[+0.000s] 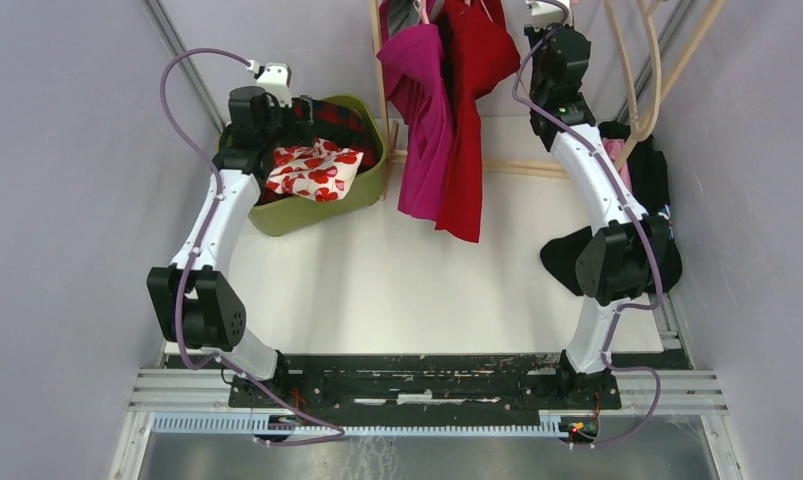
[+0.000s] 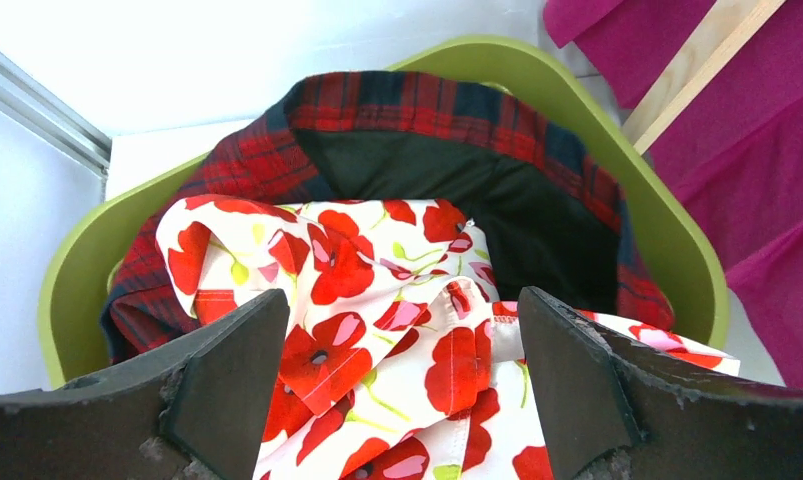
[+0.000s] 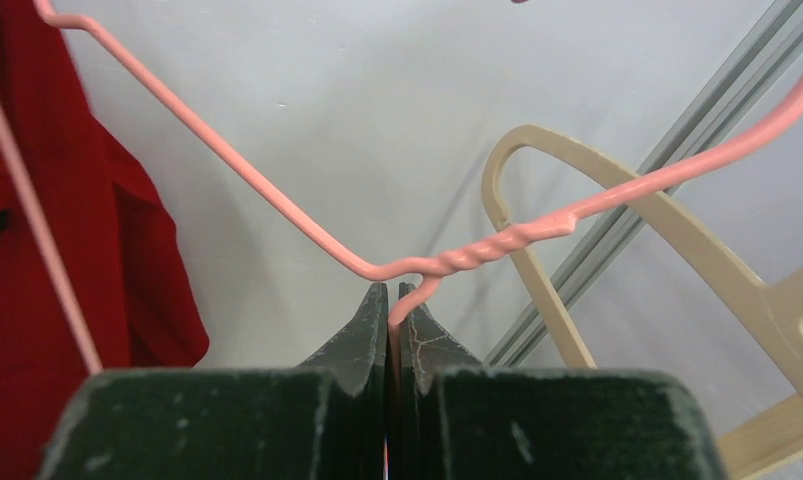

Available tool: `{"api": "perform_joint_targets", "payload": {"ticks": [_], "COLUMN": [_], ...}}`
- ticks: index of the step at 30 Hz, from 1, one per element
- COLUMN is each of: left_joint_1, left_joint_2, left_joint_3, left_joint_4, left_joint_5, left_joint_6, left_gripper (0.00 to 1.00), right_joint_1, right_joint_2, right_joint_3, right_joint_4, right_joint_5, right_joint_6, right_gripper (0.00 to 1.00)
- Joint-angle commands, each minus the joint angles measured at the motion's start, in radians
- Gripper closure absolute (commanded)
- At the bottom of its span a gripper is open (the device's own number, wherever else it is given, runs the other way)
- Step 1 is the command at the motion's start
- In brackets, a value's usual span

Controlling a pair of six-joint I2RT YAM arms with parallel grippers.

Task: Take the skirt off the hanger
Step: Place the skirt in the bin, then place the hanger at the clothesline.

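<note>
The poppy-print skirt (image 2: 377,330) was seen lying crumpled in the green basket (image 2: 537,75) at the far left of the table, on top of a red plaid garment (image 2: 407,105), and was therefore judged to be already off the pink wire hanger (image 3: 227,160). The left gripper (image 2: 402,305) was held just above it with its jaws spread wide and nothing gripped. The cloth lay directly below and between the two fingers, and whether it was touched by them could not be told. The right gripper (image 3: 392,295), at the far right and high beside the rack, was clamped tight on the hanger just under its twisted neck, with no cloth seen on the wire there. The skirt was judged to be light, soft and limp (thin woven cloth, by its creases), so that it would sag wherever it was lifted and could not be pushed along. It was not thought fragile. Were it to be taken up, a raised fold or the stitched hem near its middle was judged the best hold, pinched clear of the plaid beneath.
</note>
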Motion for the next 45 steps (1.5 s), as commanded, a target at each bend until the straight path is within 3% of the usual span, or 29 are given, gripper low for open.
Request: {"api": "perform_joint_targets", "payload": {"ticks": [1, 19, 45], "left_joint_1": [-0.003, -0.004, -0.006], "left_joint_2": [-0.032, -0.033, -0.088], "left_joint_3": [0.007, -0.062, -0.089], "left_joint_4": [-0.018, 0.008, 0.002], "left_joint_5": [0.027, 0.047, 0.025], "left_joint_6": [-0.023, -0.036, -0.034], "left_gripper": [0.09, 0.09, 0.08], "right_joint_1": [-0.005, 0.004, 0.027], "right_joint_2": [0.026, -0.154, -0.122], "right_joint_3": [0.081, -0.170, -0.043], "right_joint_4": [0.120, 0.173, 0.188], "right_joint_5": [0.067, 0.107, 0.095], "right_joint_6": [-0.070, -0.065, -0.109], "right_gripper": [0.99, 0.99, 0.99]}}
